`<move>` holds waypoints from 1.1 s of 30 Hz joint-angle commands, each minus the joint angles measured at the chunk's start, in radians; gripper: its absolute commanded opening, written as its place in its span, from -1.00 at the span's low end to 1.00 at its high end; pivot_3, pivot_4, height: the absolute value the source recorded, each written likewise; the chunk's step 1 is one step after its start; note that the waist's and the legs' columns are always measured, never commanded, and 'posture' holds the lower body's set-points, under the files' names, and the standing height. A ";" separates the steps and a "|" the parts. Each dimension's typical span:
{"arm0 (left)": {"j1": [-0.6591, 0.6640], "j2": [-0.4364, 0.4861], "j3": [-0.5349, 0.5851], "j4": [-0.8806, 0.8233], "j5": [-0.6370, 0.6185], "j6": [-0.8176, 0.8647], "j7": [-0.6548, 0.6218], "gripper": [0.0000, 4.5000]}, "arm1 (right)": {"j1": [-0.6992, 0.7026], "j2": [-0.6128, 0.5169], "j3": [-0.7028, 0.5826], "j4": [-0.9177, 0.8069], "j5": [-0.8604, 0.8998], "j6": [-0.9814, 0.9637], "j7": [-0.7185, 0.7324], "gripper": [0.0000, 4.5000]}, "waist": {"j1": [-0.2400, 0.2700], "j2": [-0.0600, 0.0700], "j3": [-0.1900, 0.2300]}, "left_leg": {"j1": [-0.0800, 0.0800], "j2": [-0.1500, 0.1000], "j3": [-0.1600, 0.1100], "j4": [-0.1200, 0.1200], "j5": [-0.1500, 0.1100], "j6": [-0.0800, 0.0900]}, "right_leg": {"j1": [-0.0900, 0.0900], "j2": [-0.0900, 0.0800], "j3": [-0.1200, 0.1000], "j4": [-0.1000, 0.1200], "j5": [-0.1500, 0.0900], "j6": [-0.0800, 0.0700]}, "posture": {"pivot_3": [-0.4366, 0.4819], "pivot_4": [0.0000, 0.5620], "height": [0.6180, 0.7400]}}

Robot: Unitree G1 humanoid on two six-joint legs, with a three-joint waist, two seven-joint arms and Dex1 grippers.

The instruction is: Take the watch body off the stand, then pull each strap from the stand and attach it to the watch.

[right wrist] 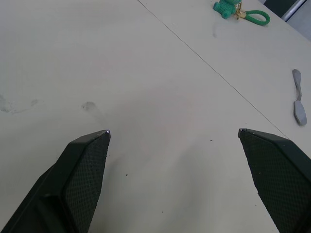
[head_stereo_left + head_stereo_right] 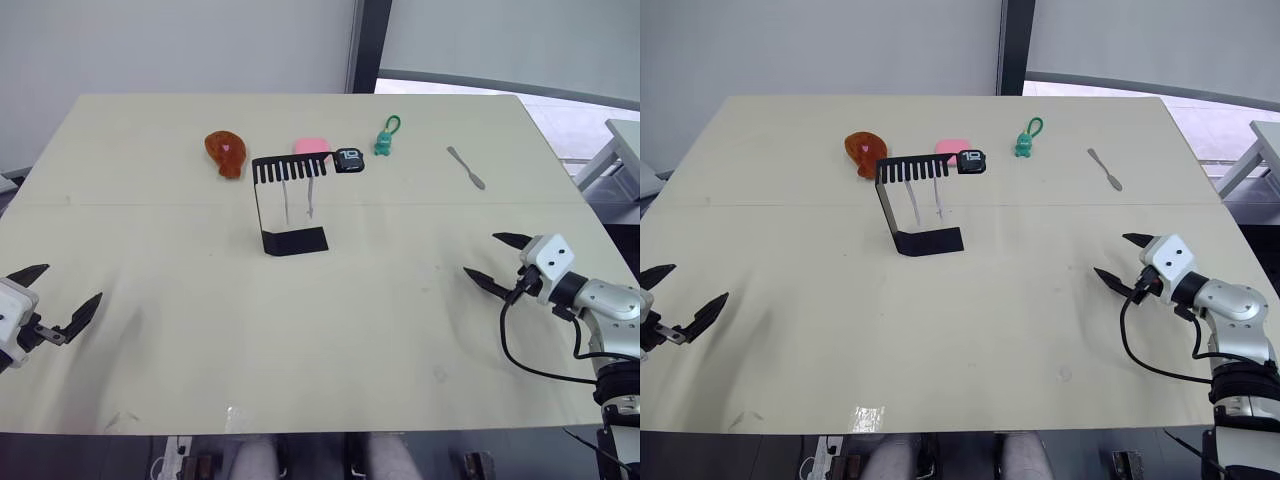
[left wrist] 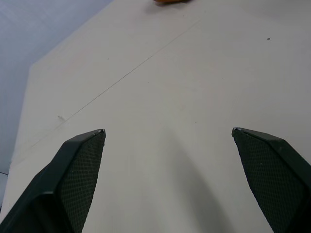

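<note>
Both grippers sit low at the left and right sides of the table [image 2: 150,380], well apart from each other. On the left, the left gripper [image 2: 62,295] has its two black fingers spread wide with nothing between them; the right gripper [image 2: 497,260] is likewise splayed and empty above bare tabletop.

Farther back, near the middle of the table, the stand [image 2: 288,200] stands upright on its flat base, comb-slotted top open toward the near side. The watch body [image 2: 349,160] sits at the right end of that top, screen up. Two pale straps [image 2: 309,198] hang down from the slots side by side; they look thin and I can't quite make out their holes from here.

Just behind the stand lie an orange-brown drumstick-shaped toy [image 2: 226,153] and a pink block [image 2: 312,148]. A green keychain figure [image 2: 386,138] lies to the right of those, and a grey spatula [image 2: 466,167] farther right still.
</note>
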 commanded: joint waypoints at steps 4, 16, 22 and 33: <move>0.026 -0.033 0.018 -0.120 -0.147 -0.012 -0.106 1.00 | -0.011 0.062 -0.033 -0.063 0.047 0.044 -0.046 1.00 | -0.001 0.000 0.000 | 0.000 0.000 0.000 0.000 0.000 0.000 | 0.000 0.000 0.000 0.000 0.000 0.000 | -0.05 -0.47 1.00; 0.032 -0.031 -0.005 -0.460 -0.335 0.225 -0.088 1.00 | 0.076 0.298 -0.054 -0.666 0.211 0.419 -0.320 1.00 | 0.003 0.000 0.000 | -0.001 0.001 -0.001 0.000 0.001 -0.002 | -0.001 0.001 0.000 0.001 0.000 0.000 | -0.05 -0.47 1.00; 0.054 -0.059 -0.080 -0.726 -0.474 0.387 0.006 1.00 | 0.023 0.376 0.010 -1.052 0.311 0.784 -0.533 1.00 | 0.000 0.000 0.000 | -0.002 0.001 -0.001 0.000 0.001 -0.002 | -0.002 0.001 0.002 0.002 0.000 0.000 | -0.05 -0.47 1.00; -0.054 -0.052 -0.155 -0.786 -0.501 0.476 0.055 1.00 | -0.182 0.585 0.140 -1.193 0.280 1.082 -0.824 1.00 | 0.000 0.000 0.000 | -0.008 0.001 -0.001 0.001 0.001 -0.002 | -0.007 0.002 0.002 0.007 0.000 -0.001 | -0.05 -0.47 1.00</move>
